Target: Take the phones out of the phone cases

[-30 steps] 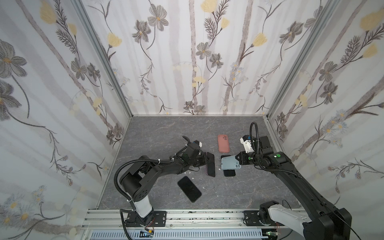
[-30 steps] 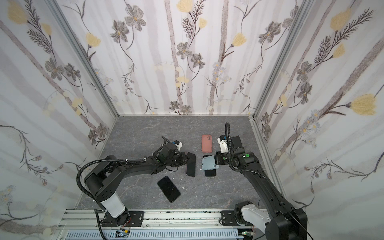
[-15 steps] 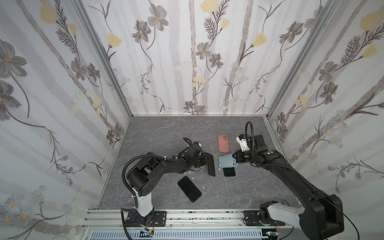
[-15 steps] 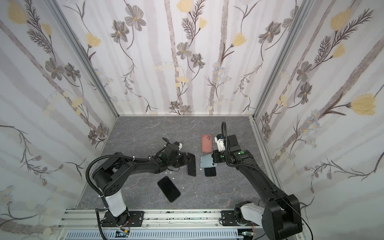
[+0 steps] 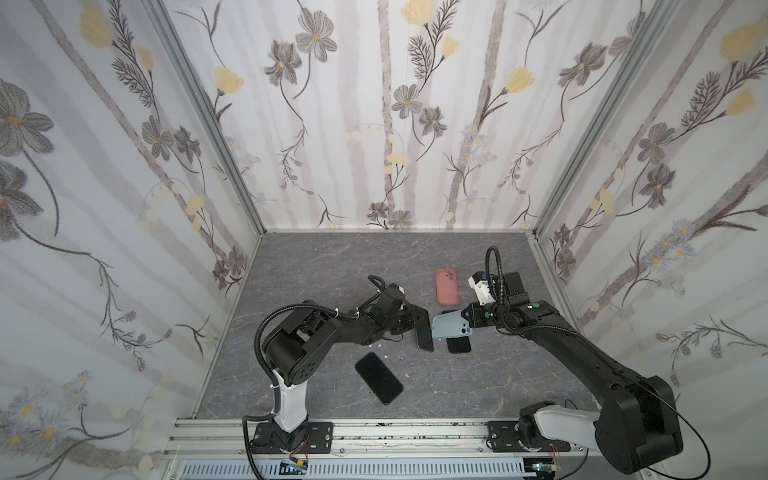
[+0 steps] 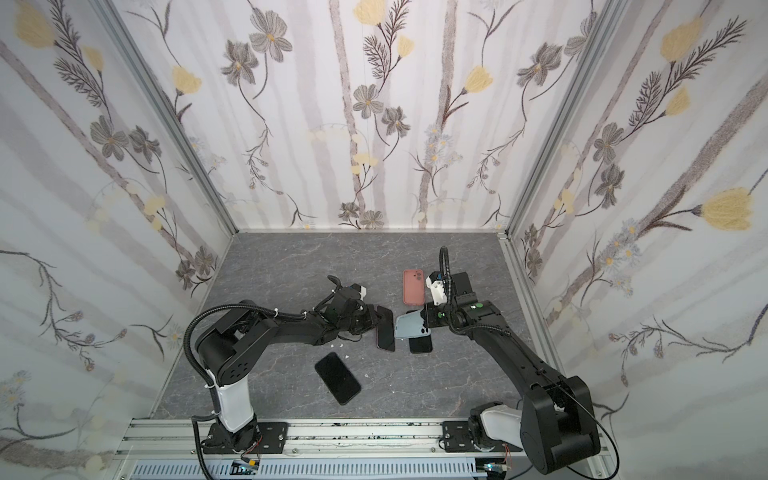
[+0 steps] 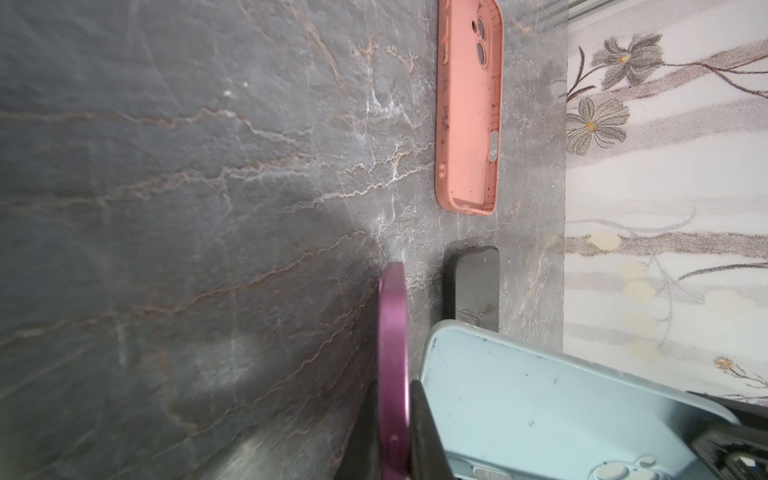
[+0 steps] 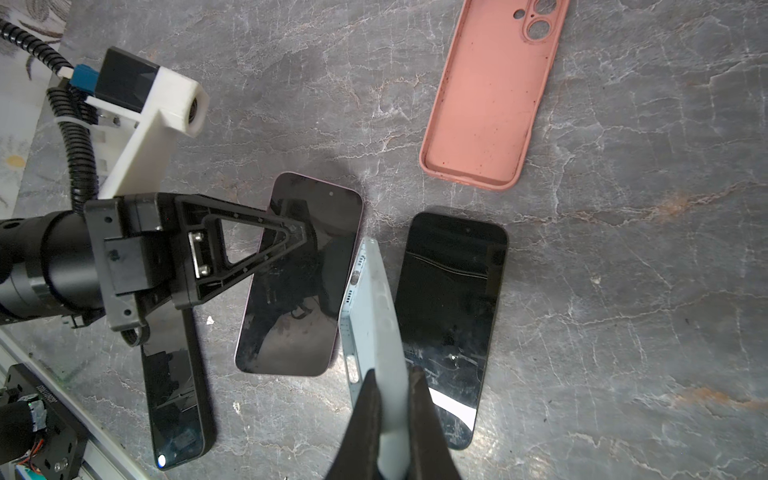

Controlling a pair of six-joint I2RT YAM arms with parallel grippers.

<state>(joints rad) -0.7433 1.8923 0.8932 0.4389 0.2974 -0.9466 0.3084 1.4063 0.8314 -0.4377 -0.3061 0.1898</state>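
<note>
Near the middle of the table [image 5: 332, 270], we see the left gripper [image 5: 409, 323] clenched on the edge of the purple phone [image 5: 424, 334], which is out of the pale blue case [image 5: 451, 326] and sits just beside it at its 9 o'clock. Our right gripper [image 5: 466, 320] pinches that case by its rim, tilted above a black phone [image 5: 458, 345]. We note a pink case [image 5: 447, 286] lying open side up at 12 o'clock from it, and a second black phone [image 5: 378, 377] toward 7 o'clock.
</note>
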